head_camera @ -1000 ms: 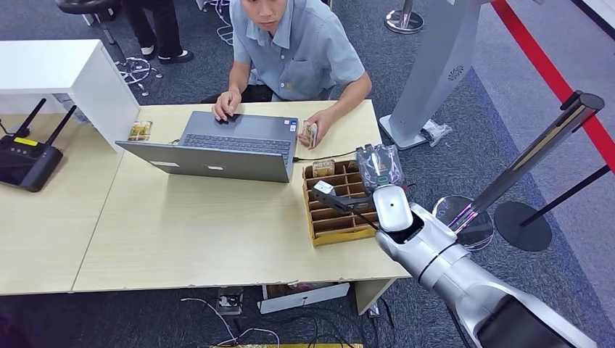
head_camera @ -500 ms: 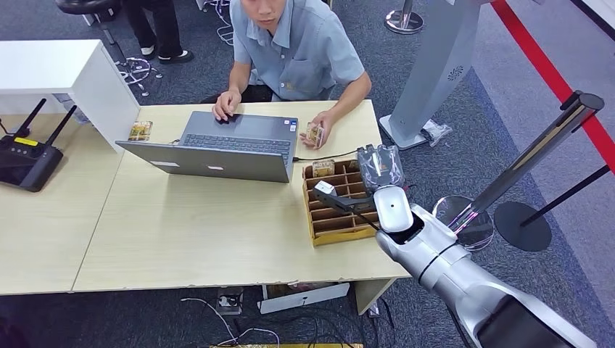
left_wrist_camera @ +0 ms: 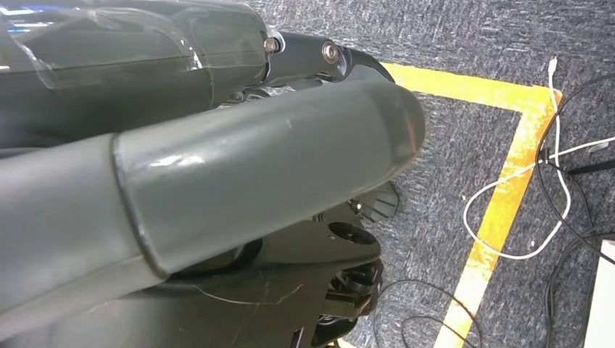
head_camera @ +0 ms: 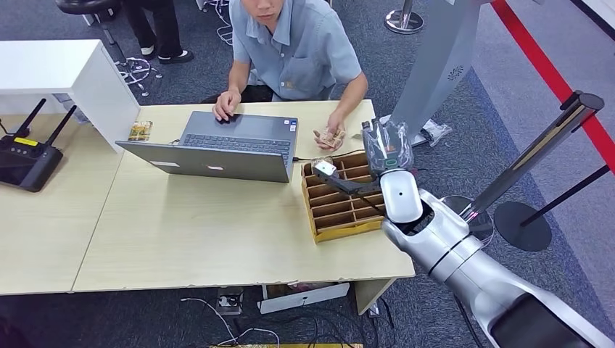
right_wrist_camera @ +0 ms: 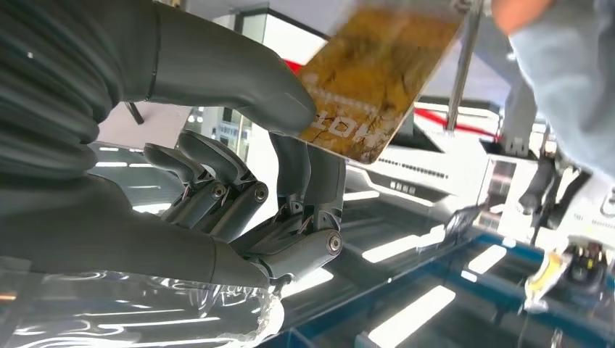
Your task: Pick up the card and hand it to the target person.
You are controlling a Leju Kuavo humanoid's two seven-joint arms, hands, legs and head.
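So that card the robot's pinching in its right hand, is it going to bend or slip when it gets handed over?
The card looks thin, flat and straight-edged, so probably stiff and light. Its face shows a sheen, so it may be somewhat slick. The right hand pinches it near one corner, leaving most of it sticking out, so a tug could likely pivot it or pull it free.

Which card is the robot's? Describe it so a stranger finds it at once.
Start at the desk and go to the tray at its right end; the right hand hangs over the tray's far side. The card is pinched in it: golden-brown, pale lettering, up in the air, unlike the one in the person's hand.
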